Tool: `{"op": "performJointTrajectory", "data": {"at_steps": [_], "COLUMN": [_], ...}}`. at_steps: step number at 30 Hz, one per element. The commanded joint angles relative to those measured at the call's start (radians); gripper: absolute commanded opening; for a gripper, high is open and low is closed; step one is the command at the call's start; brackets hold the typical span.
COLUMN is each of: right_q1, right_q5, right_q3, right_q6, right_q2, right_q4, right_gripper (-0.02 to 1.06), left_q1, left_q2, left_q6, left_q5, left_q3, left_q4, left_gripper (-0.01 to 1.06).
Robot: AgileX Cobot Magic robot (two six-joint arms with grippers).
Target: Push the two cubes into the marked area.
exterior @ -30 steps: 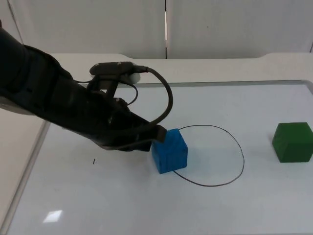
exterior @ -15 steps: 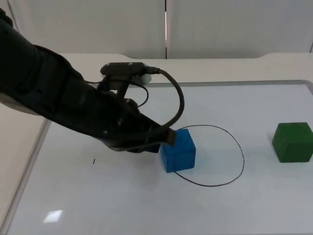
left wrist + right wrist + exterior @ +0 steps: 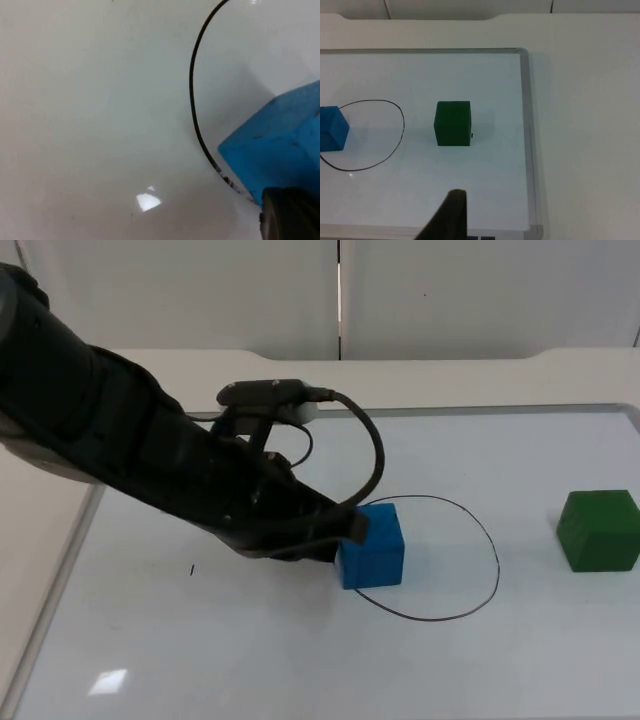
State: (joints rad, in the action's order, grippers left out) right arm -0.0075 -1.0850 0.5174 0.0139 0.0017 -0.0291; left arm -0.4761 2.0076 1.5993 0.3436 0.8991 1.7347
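Blue cube point(image 3: 372, 545) sits on the whiteboard point(image 3: 250, 660) that covers the bench, straddling the left side of the black drawn outline point(image 3: 497, 570): most of it lies inside the loop, its left edge on or just past the line. In the left wrist view you see the same cube point(image 3: 280, 152) with the line point(image 3: 192, 95) curving past its base and a black fingertip point(image 3: 290, 215) right against its near face.

Your left gripper point(image 3: 350, 530) is low on the board, touching the cube's left side, the arm reaching in from the upper left. You cannot tell whether its fingers are apart or together.

Green cube point(image 3: 598, 530) stands well apart to the right, outside the loop, near the board's right edge. From the right wrist view it point(image 3: 452, 123) sits just beside the outline point(image 3: 400, 135), the blue cube point(image 3: 332, 135) off to the left. Your right arm waits off to the right, one dark fingertip point(image 3: 451, 215) visible; finger state not readable
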Motion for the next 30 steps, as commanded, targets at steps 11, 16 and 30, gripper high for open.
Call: {"op": "performJointTrajectory", "data": {"at_steps": [11, 16, 30], "right_q1": [-0.006, -0.006, -0.006], "right_q5": [0.007, 0.007, 0.007], "right_q3": [-0.003, -0.003, -0.003], "right_q6": [0.001, 0.001, 0.001], "right_q2": [-0.002, -0.002, -0.002], "right_q4": [0.002, 0.002, -0.001], "right_gripper": [1.05, 1.05, 1.05], "left_q1": [-0.030, -0.030, 0.052], "left_q2": [0.019, 0.019, -0.082], "left_q6": [-0.009, -0.009, -0.117], "left_q5": [0.017, 0.037, 0.035], "left_q3": [0.025, 0.041, 0.044], "left_q4": [0.010, 0.010, -0.106], "left_gripper": [0.00, 0.00, 0.00]}}
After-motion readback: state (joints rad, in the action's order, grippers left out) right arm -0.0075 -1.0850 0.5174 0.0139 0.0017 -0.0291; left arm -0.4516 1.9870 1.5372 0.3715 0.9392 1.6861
